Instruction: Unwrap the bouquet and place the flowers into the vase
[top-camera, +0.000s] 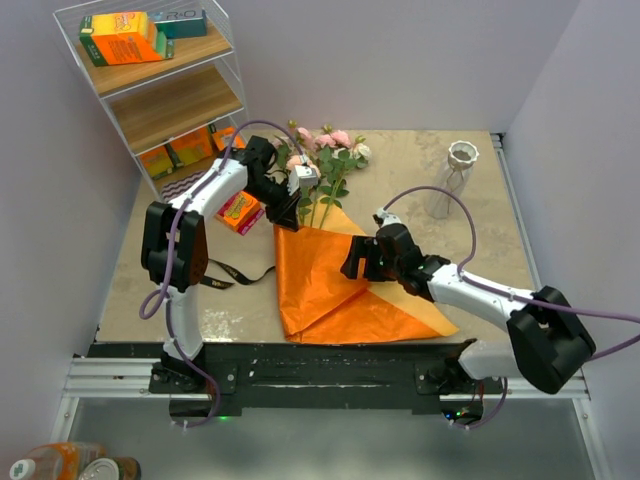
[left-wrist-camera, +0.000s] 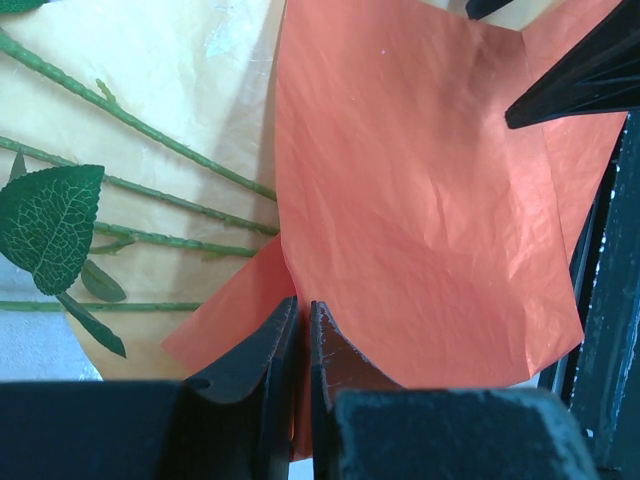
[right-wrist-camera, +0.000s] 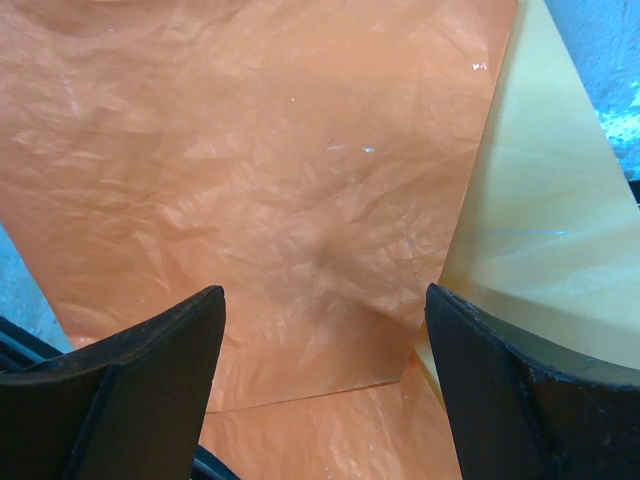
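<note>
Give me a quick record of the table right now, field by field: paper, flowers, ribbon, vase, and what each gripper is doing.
paper: orange sheet, partly folded over the flower stems
flowers: stems lying on the paper's far end, blooms pointing away from the arms
ribbon: black, loose on the table left of the paper
vase: upright at the far right, no flowers in it
left gripper: shut on the paper's far left edge
right gripper: open above the paper, holding nothing
</note>
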